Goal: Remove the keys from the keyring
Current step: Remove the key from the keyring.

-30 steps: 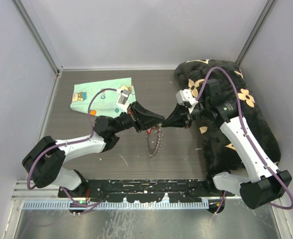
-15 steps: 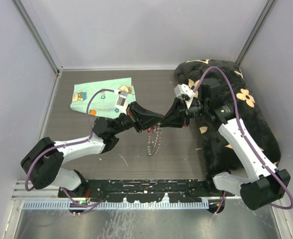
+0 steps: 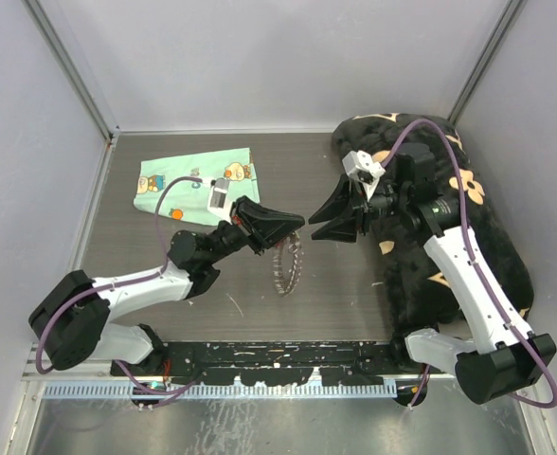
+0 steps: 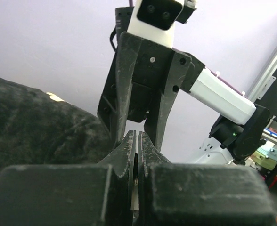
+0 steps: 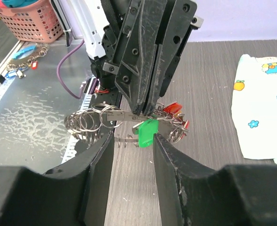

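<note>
My left jaws are clamped tight on the wire of the keyring (image 5: 114, 113), holding it up off the table (image 3: 340, 289) with the loop hanging below them. My right jaws stand partly open just in front of it and hold nothing. The keys (image 5: 170, 123) dangle in a bunch from the wire beside the pinch, with a green-headed key (image 5: 146, 133) hanging lowest, right above the gap of my right jaws. A fringe of small split rings (image 5: 84, 123) crowds the other side. I judge the loop light, thin and springy, its bare metal slick, and the keys free to swing and slide. The flat plastic head of the green key looks like the surest hold. Behind lie a mint printed cloth (image 3: 179, 180) and a black flowered cushion (image 3: 473, 251).
</note>
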Controlling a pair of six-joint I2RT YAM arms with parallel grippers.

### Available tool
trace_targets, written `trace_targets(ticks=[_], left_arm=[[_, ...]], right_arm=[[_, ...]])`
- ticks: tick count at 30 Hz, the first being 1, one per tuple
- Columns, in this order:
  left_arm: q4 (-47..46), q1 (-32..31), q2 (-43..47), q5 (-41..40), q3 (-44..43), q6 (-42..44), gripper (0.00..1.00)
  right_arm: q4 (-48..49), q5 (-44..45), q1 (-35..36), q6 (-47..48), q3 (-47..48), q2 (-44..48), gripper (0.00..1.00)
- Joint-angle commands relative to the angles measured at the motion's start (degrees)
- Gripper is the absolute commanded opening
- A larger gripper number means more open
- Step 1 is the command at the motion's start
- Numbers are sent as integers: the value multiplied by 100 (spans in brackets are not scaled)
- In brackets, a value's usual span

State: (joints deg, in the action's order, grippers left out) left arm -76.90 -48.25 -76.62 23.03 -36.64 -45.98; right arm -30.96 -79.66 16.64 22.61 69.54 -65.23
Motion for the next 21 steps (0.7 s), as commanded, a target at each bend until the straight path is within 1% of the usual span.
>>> trace_targets(ticks=[1, 4, 8, 11, 18, 21], left_arm=[[-501, -105, 338, -560, 63, 339, 0], [-501, -224, 341, -849, 103, 526, 0], [-501, -417, 341, -1262, 80, 815, 0], [-501, -498, 571, -1515, 86, 937, 0], [-501, -510, 681, -1772, 62, 935, 0], [-501, -527, 684, -1812, 16, 919, 0]], right_arm=[[-165, -116, -24, 19, 489, 78, 45], [260, -96, 56, -557, 456, 42, 43], [1045, 239, 271, -1509, 278, -17, 40], [1562, 321, 273, -2179, 244, -35, 39], [2106, 433, 275, -3014, 261, -50, 39], [2820, 376, 278, -3755, 63, -64, 38]])
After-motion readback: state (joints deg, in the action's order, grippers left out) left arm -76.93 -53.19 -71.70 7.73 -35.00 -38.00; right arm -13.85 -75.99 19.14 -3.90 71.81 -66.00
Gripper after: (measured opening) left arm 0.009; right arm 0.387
